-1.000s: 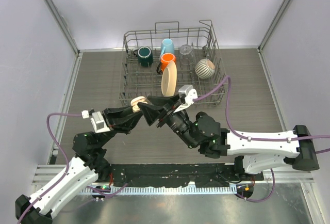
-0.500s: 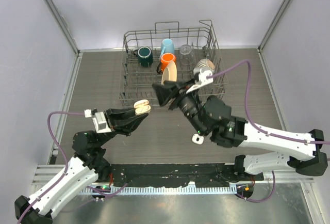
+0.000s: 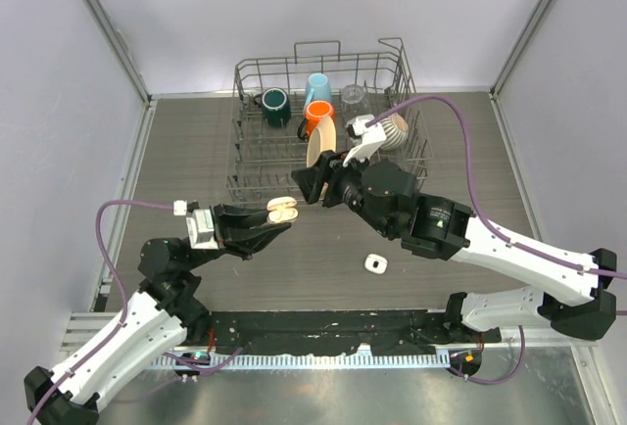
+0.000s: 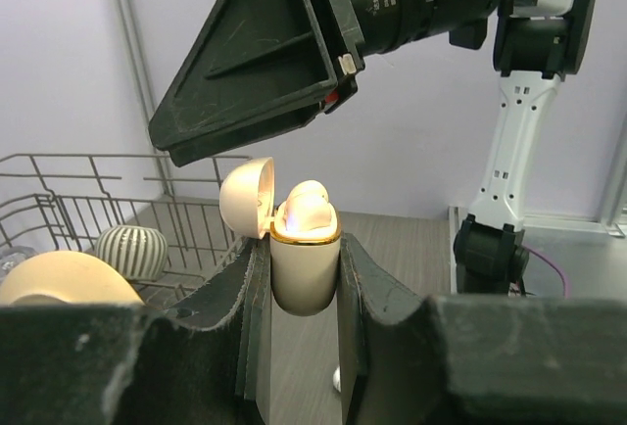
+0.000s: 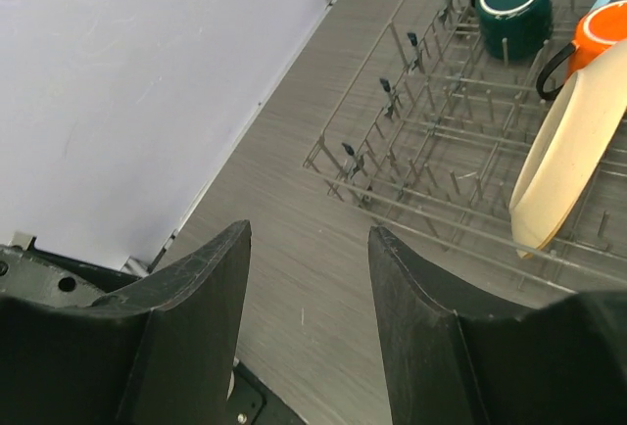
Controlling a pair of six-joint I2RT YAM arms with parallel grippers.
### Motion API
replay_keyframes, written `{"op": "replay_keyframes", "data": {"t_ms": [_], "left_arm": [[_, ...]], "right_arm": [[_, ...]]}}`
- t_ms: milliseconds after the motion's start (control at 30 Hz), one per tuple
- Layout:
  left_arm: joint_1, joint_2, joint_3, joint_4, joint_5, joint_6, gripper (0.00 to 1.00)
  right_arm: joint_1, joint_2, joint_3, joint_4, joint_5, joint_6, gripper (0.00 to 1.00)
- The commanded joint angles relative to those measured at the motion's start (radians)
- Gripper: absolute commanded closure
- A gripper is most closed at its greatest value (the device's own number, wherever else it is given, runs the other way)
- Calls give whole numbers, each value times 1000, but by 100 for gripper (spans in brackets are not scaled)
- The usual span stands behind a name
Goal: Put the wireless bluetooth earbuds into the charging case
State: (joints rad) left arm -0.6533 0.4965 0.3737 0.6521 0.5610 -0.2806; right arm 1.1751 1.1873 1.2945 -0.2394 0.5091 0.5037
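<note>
My left gripper is shut on a cream charging case, holding it upright above the table. Its lid is flipped open to the left. Two cream earbuds sit in the case's top, inside the gold rim. My right gripper hovers just right of and behind the case, apart from it. In the left wrist view its black fingers hang above the case. The right gripper is open with nothing between its fingers. I see no other earbuds.
A wire dish rack stands at the back with a green mug, an orange mug, a blue cup, a glass, a cream plate and a striped bowl. A small white rounded-square case lies on the table under the right arm.
My right gripper has pulled back from the case towards the rack, and its arm has moved, uncovering the small white case. The left gripper has shifted slightly right with the cream case.
</note>
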Motion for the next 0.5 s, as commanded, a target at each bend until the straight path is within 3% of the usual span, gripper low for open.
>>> {"op": "replay_keyframes", "data": {"t_ms": [0, 467], "left_arm": [[0, 10, 48, -5, 69, 14, 100], [0, 53, 68, -40, 91, 41, 100]], "right_arm": [[-3, -6, 54, -32, -53, 18, 43], [-3, 51, 43, -52, -242, 29, 43]]}}
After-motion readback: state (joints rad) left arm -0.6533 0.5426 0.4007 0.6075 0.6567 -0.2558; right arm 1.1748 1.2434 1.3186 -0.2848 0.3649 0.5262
